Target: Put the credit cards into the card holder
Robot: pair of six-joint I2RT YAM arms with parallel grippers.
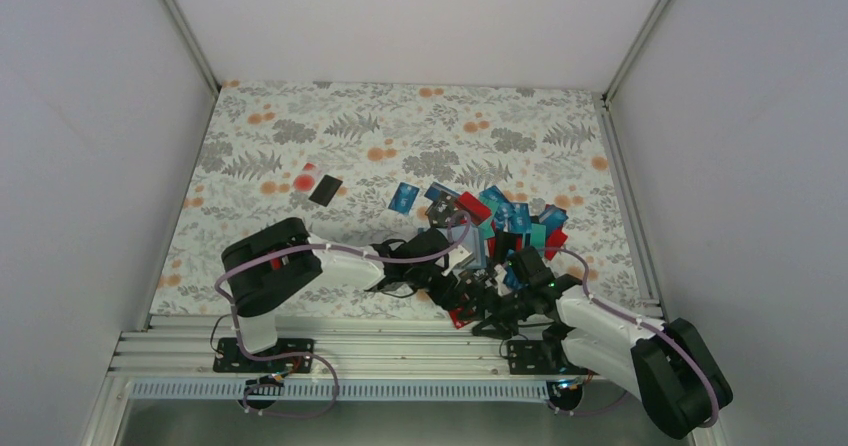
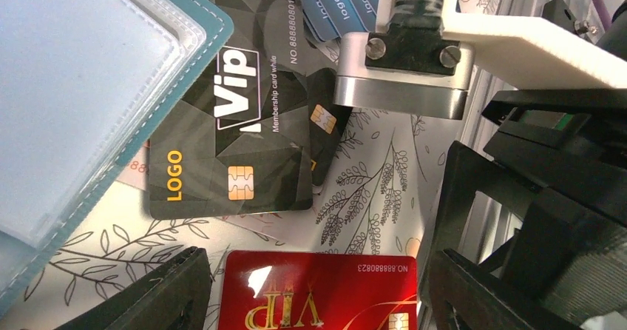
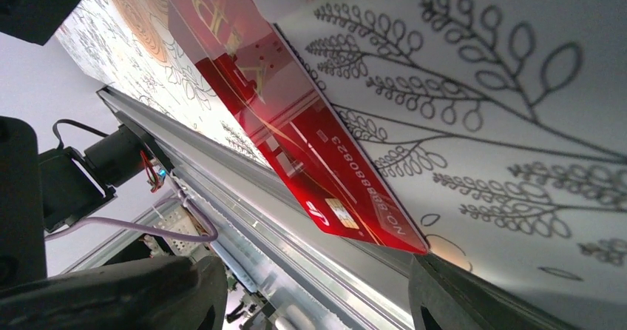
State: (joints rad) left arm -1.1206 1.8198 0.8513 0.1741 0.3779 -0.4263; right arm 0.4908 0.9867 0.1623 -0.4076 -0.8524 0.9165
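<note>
My left gripper [image 2: 310, 304] and right gripper [image 3: 310, 304] are both wide open, empty. The red card [image 3: 296, 134], centre frame, looks thin, stiff, slippery; I would pinch its long edges. The card holder [image 2: 74, 108] lies upper left in my left wrist view.

Inside a robotics lab test cell, plain white panels [image 1: 90, 116] and aluminium rails [image 1: 400, 344] box in a floral-print table [image 1: 400, 116], with a cabled left arm [image 1: 270, 266] and right arm [image 1: 640, 351] bolted along its near edge.
</note>
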